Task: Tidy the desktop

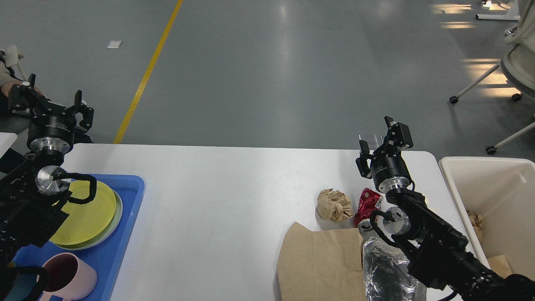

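The white desktop [225,196] fills the lower view. On its right lie a crumpled brown paper ball [333,204], a crushed red can [368,202], a flat brown paper sheet [319,263] and crumpled silver foil [384,271]. My right gripper [378,136] is open and empty, raised above the far right of the desktop behind the can. My left gripper [49,100] is open and empty, raised at the far left behind the blue tray [125,234].
The blue tray holds stacked yellow plates [94,213] and a pink mug [71,278]. A cream-white bin [493,200] with some paper scraps stands off the table's right edge. A seated person [8,83] is at far left; office chairs [510,71] at far right.
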Robot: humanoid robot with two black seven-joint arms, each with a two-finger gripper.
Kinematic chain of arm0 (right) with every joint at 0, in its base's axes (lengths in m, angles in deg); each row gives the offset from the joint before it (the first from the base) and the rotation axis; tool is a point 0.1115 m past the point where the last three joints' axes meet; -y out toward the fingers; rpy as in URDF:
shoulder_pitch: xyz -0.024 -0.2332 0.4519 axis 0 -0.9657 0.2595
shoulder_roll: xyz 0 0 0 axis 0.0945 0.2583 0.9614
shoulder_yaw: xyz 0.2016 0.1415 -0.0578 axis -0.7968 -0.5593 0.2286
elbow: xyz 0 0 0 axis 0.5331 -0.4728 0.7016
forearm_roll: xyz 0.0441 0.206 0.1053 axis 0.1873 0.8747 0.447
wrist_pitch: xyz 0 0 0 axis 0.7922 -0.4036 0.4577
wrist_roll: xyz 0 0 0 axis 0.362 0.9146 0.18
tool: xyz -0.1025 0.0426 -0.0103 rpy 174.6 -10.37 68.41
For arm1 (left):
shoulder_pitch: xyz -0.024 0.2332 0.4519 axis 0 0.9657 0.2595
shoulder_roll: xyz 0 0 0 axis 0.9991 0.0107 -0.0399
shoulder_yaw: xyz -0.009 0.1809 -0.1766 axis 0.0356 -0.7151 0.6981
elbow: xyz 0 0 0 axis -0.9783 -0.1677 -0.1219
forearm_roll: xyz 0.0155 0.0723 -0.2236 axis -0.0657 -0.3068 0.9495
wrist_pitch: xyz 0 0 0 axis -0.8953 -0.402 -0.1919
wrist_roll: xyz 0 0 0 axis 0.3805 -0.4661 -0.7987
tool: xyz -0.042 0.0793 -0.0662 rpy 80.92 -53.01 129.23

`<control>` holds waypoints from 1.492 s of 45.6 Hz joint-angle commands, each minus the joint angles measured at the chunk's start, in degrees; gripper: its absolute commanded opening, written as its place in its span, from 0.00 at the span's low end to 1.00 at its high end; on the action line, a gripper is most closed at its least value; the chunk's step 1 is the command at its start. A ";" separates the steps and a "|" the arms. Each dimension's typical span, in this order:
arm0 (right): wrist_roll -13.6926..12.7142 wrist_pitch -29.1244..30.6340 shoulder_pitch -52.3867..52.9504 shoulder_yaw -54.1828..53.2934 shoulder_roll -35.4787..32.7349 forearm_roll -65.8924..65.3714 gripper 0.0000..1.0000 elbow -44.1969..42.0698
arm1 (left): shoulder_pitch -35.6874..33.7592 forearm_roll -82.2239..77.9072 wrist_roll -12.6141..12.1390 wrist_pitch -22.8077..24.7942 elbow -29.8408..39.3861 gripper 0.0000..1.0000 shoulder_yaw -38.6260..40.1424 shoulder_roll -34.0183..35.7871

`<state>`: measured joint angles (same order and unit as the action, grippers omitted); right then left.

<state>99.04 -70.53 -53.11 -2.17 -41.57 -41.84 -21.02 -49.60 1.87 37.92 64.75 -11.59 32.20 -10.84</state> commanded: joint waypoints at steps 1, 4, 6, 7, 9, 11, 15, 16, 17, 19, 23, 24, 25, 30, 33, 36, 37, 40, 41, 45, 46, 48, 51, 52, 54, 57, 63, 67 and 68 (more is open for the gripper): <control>0.00 0.00 0.00 -0.01 0.00 -0.05 1.00 0.02 | -1.54 -0.01 -0.19 -0.23 0.01 0.96 -0.02 0.08; 0.00 0.00 0.00 -0.01 0.00 -0.05 1.00 0.02 | -2.34 -0.01 -0.10 -0.23 0.01 0.96 -0.02 0.17; 0.00 0.00 0.00 0.08 0.00 -0.05 1.00 0.02 | -2.78 -0.01 -0.10 -0.32 0.01 0.96 -0.02 0.26; 0.00 0.00 0.00 -0.01 0.00 -0.05 1.00 0.02 | -2.86 -0.01 -0.01 -0.40 0.01 0.96 -0.02 0.26; 0.00 0.00 0.00 -0.01 0.00 -0.05 1.00 0.02 | -3.04 -0.01 -0.01 -0.49 0.01 0.96 -0.02 0.34; 0.00 0.00 0.00 -0.01 0.00 0.04 1.00 0.02 | -3.04 -0.01 0.08 -0.58 0.01 0.96 -0.02 0.35; 0.00 0.00 0.00 -0.01 0.00 -0.05 1.00 0.02 | -3.04 -0.01 0.17 -0.67 0.01 0.96 -0.02 0.52; 0.00 0.00 0.00 -0.01 0.00 0.04 1.00 0.02 | -3.04 -0.01 0.17 -0.67 0.01 0.96 -0.02 0.52; 0.00 0.00 0.00 0.08 0.00 -0.05 1.00 0.02 | -3.04 -0.01 0.17 -0.67 0.01 0.96 -0.02 0.61; 0.00 0.00 0.00 -0.01 0.00 -0.05 1.00 0.02 | -2.95 -0.01 0.17 -0.67 -0.07 0.96 -0.02 0.70; 0.00 0.00 0.00 -0.01 0.00 -0.05 1.00 0.02 | -2.95 -0.01 0.17 -0.67 -0.07 0.96 -0.02 0.79; 0.00 0.00 0.00 -0.01 0.00 0.04 1.00 0.02 | -2.95 0.08 0.17 -0.67 -0.07 0.96 0.06 0.79; 0.00 0.00 0.00 -0.01 0.00 -0.05 1.00 0.02 | -2.95 0.08 0.17 -0.67 -0.07 0.96 0.15 0.79; 0.00 0.00 0.00 -0.01 0.00 -0.05 1.00 0.02 | -2.95 0.08 0.17 -0.67 -0.07 0.96 0.24 0.61; 0.00 0.00 0.00 -0.01 0.00 0.04 1.00 0.02 | -2.87 -0.01 0.17 -0.67 -0.07 0.96 0.24 0.35; 0.00 0.00 0.00 0.08 0.00 -0.05 1.00 0.02 | -2.60 -0.10 0.08 -0.58 0.01 0.96 -0.02 -0.09; 0.00 0.00 0.00 -0.01 0.00 -0.05 1.00 0.02 | -2.52 -0.10 0.08 -0.58 0.01 0.96 -0.11 -0.18; 0.00 0.00 0.00 -0.01 0.00 0.04 1.00 0.02 | -2.34 -0.36 -0.10 -0.58 -0.07 0.96 -0.11 -0.79; 0.00 0.00 0.00 -0.01 0.00 -0.05 1.00 0.02 | -2.25 -0.53 -0.10 -0.58 -0.07 0.96 -0.11 -0.97; 0.00 0.00 0.00 -0.01 0.00 0.04 1.00 0.02 | -1.99 -0.80 -0.10 -0.32 -0.07 0.96 -0.11 -1.41; 0.00 0.00 0.00 -0.01 0.00 0.04 1.00 0.02 | -1.90 -0.89 -0.10 -0.05 -0.07 0.96 -0.11 -1.41; 0.00 0.00 0.00 -0.01 0.00 -0.05 1.00 0.02 | -1.55 -0.89 -0.01 0.47 -0.07 0.96 -0.11 -1.59; 0.00 0.00 0.00 0.08 0.00 -0.05 1.00 0.02 | -0.76 -0.80 0.16 0.83 0.01 0.96 -0.02 -2.38; 0.00 0.00 0.00 -0.01 0.00 -0.05 1.00 -0.07 | -0.58 -0.80 0.17 1.00 0.01 0.96 -0.02 -2.64; 0.00 0.00 0.00 0.08 0.00 0.04 1.00 0.02 | -0.06 -0.80 0.17 1.44 -0.07 0.96 0.15 -3.17; 0.00 0.00 0.00 -0.01 0.00 -0.05 1.00 -0.07 | 0.47 -0.80 0.25 2.75 0.01 0.96 0.24 -3.96; 0.00 0.00 0.00 0.08 0.00 -0.05 1.00 -0.07 | 0.56 -0.80 0.17 6.97 -0.07 0.96 0.06 -4.58; 0.00 0.00 0.00 -0.01 0.00 -0.05 1.00 0.02 | 1.35 -0.80 0.17 9.00 0.01 0.96 0.33 -5.54; 0.00 0.00 0.00 0.08 0.00 -0.05 1.00 0.02 | 1.61 -0.80 0.17 9.09 -0.07 0.96 0.24 -5.63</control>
<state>99.04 -70.53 -53.11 -2.14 -41.58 -41.87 -21.06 -48.99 1.06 38.10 71.65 -11.60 32.35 -15.56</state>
